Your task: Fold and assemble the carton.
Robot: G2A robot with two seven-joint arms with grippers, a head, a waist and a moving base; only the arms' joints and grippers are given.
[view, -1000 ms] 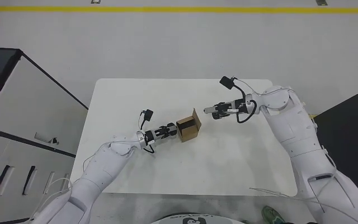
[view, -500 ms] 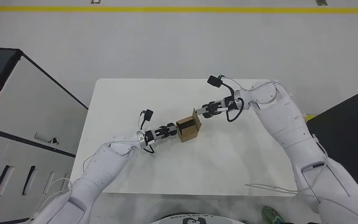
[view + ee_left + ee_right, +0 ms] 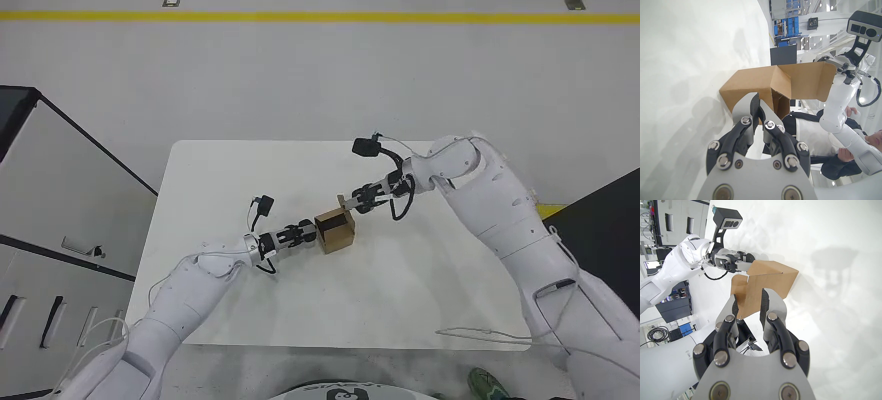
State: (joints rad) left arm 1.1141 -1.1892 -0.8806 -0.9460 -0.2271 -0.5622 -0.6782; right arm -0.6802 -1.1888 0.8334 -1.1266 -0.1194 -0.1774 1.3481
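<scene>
One brown carton [image 3: 335, 232] is seen near the ctr of the white table [image 3: 230, 170], resting on the tabletop w/ its top open. It is met from opposite sides by the two arms.

On the robot's left side it is held by the left gripper [image 3: 313, 233]. In the left wrist view the fingers [image 3: 753, 102] are shown drawn almost together, w/ the edge of one side wall of the carton pinched btwn them. The same grip is seen from the right wrist view, where the tips of the left gripper [image 3: 749, 259] are pressed onto that wall's edge.

On the opposite side a flap [image 3: 806, 81] w/ rounded corners is raised roughly upright from the carton's rim. The right gripper [image 3: 749, 303] is placed at this flap w/ its fingers spread apart, and the flap's free end lies in the gap btwn the pads. Whether either pad is actually touching the cardboard can't be settled from these angles, and no clamping is shown. In the top view the right gripper is seen just beside the carton, on the side away from the left gripper. Its arm is stretched in from the table's right side.
</scene>
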